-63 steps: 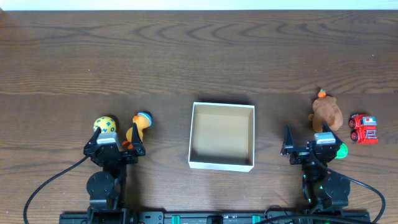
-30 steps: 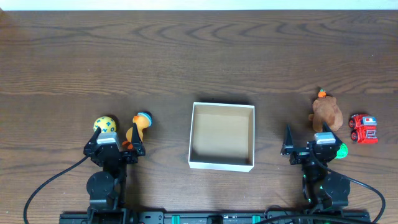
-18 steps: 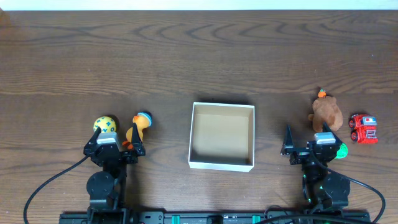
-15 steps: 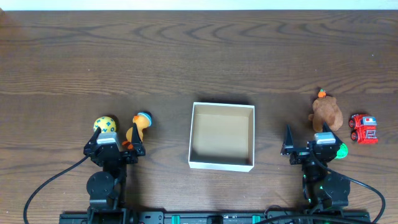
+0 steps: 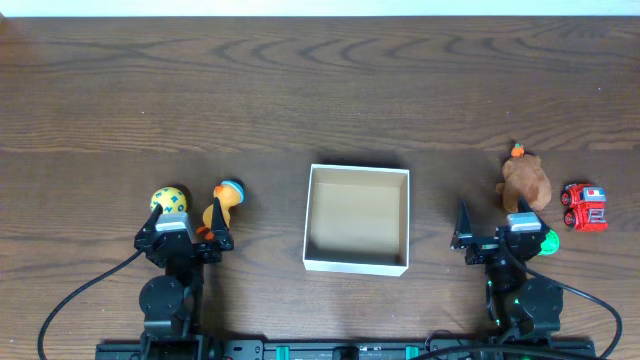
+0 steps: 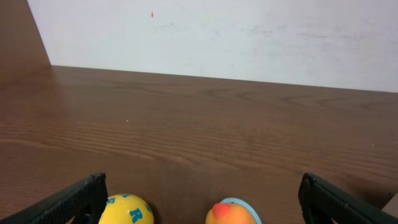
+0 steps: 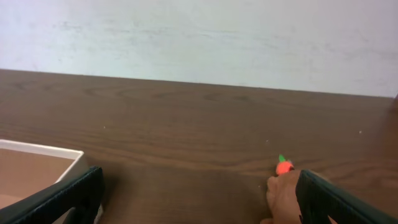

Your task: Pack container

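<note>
1. The box sits empty on the tabletop, between my tools.
2. My left tool and right tool both gape, holding nothing.
3. Thin cardboard: probably light, crushable; I'd pinch one wall gently.

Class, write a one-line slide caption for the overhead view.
Empty container centred; ball and orange toy by the open left gripper, bear and truck by the open right gripper.

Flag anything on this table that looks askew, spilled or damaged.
Nothing stands out. The container sits flat and empty with its walls intact. The yellow ball and orange duck sit to its left, the brown bear and red truck to its right, none visibly broken.
</note>
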Controlling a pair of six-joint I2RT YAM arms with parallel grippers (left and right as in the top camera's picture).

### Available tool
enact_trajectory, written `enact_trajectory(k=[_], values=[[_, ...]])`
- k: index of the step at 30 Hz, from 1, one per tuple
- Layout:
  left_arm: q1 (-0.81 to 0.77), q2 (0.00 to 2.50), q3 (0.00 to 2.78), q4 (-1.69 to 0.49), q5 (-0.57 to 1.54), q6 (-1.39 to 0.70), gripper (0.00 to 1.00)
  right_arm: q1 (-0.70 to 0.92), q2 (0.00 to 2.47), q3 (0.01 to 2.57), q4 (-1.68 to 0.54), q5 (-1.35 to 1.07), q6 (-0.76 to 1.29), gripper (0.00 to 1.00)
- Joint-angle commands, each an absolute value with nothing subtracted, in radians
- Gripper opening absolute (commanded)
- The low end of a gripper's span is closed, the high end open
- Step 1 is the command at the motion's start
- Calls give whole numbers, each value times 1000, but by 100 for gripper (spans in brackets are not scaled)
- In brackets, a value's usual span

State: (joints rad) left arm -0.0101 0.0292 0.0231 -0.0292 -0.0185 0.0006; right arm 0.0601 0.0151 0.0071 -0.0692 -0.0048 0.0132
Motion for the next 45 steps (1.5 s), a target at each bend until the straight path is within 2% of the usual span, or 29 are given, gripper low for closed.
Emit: enact_trajectory(k=[1, 4, 9, 16, 24, 29, 32, 38, 45], values=[[-9, 32, 4, -63, -42, -12, 98, 55, 35, 6, -75, -12, 67, 99], [-9, 39, 9, -68, -41, -95, 98, 53, 67, 12, -80, 12, 84, 99], [-9, 91, 81, -83, -42, -110, 98, 18, 179, 119, -130, 57, 134, 99], [-9, 321, 334, -192, -80, -110, 98, -145, 519, 469, -294, 42, 117, 99], [-9, 623, 630, -359, -91, -110, 98, -378, 1000, 992, -651, -109, -52, 99], [-9, 718, 696, -394, -90, -110, 98, -511, 1291, 1290, -949, -177, -289, 99], [-9, 733, 698, -380, -91, -110, 98, -559, 1420, 1390, -1055, -176, -400, 99], [-9, 735, 698, -361, -91, -110, 98, -605, 1583, 1409, -1051, -144, -508, 99], [-9, 735, 698, -361, -91, -110, 98, -609, 1730, 1409, -971, -31, -511, 99]])
